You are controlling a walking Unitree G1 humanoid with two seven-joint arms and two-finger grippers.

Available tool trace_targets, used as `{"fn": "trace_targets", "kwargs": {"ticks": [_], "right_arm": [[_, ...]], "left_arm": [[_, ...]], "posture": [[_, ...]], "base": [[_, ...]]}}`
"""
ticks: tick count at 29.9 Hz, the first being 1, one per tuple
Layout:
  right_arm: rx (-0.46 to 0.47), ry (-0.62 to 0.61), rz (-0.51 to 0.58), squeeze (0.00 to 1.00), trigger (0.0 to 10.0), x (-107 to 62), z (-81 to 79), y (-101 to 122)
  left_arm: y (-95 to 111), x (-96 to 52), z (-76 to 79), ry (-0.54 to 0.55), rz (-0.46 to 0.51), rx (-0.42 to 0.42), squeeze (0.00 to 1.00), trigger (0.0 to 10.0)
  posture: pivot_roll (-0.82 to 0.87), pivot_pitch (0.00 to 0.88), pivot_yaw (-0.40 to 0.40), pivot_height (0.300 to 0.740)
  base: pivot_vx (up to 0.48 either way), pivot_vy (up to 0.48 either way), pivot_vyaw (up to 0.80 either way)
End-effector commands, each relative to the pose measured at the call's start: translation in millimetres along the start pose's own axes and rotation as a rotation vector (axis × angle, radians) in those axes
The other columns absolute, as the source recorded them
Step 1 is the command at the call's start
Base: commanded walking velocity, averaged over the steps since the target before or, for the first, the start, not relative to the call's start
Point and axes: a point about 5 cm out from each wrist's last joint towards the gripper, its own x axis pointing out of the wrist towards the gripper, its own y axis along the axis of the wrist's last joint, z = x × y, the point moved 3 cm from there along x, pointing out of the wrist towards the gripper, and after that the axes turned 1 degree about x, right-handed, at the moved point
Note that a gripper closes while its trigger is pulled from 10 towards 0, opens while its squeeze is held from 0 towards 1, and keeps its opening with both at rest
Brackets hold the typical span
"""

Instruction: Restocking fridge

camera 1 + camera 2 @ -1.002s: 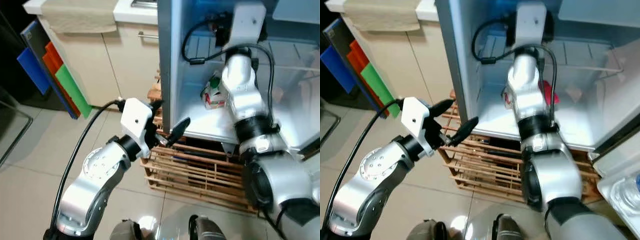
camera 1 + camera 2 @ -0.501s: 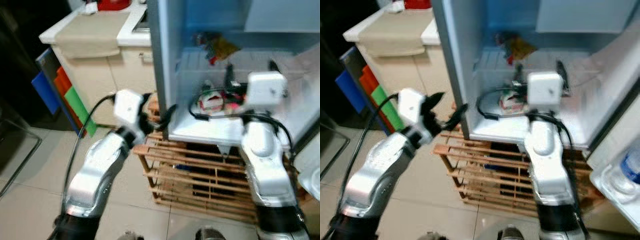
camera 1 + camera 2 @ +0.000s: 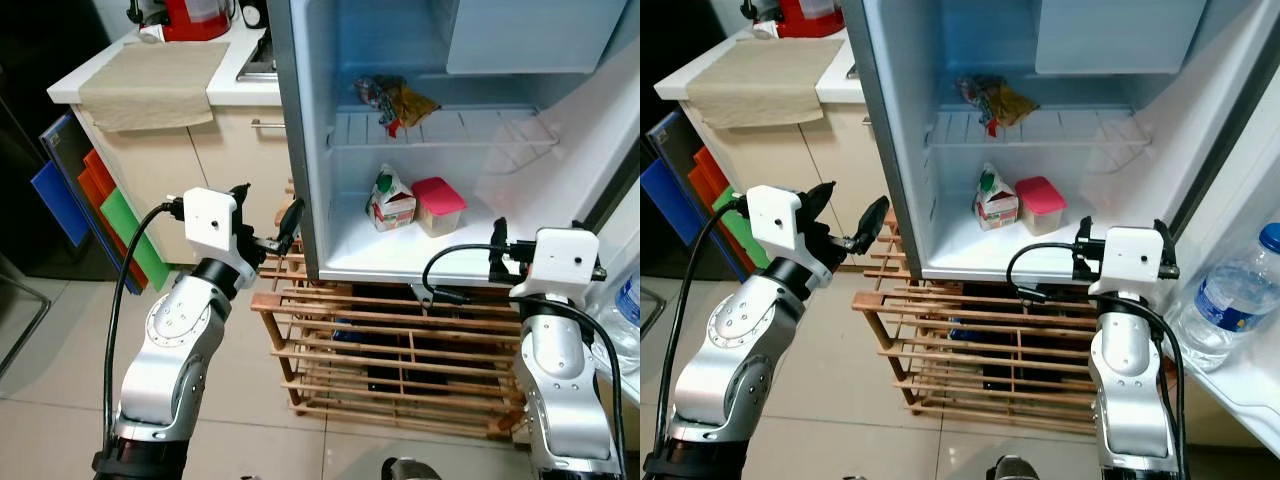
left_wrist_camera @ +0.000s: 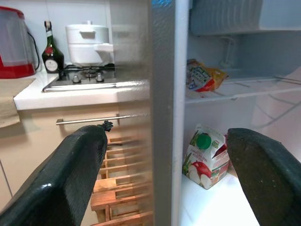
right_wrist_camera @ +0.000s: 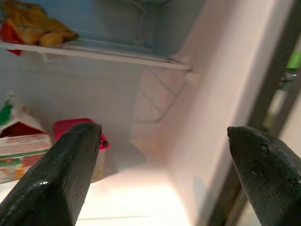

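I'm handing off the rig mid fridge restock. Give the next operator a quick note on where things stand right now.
Left gripper: open, empty, raised beside the fridge's left wall.
Right gripper: open, empty, in front of the bottom shelf.
In the fridge: juice carton and pink-lidded container on the bottom shelf, snack bags on the wire shelf above.
Water bottle sits in the open door's rack.
Left: nothing in hand, so fetch whatever remains to stock.

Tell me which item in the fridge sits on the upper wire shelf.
The yellow snack bag; the juice carton and pink-lidded tub stand on the fridge floor below.
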Motion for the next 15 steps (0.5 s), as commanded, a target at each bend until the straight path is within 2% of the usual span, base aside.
{"fn": "trace_targets", "kwargs": {"ticks": [1, 15], "right_arm": [[0.004, 0.005, -0.015, 0.00, 10.0, 0.5, -3.2, -3.2], [-0.007, 0.041, -0.034, 0.00, 10.0, 0.4, -11.3, -8.2]], "left_arm": [[1.0, 2.2, 1.4, -0.010, 0.007, 0.013, 0.00, 10.0], [4.2, 9.5, 7.7, -0.060, 0.024, -0.002, 0.00, 10.0]], "posture": [[-0.10, 0.000, 0.099, 0.740], [-0.11, 0.000, 0.095, 0.740]], "base": [[-0.364, -0.315, 0.00], [-0.360, -0.317, 0.00]]}}
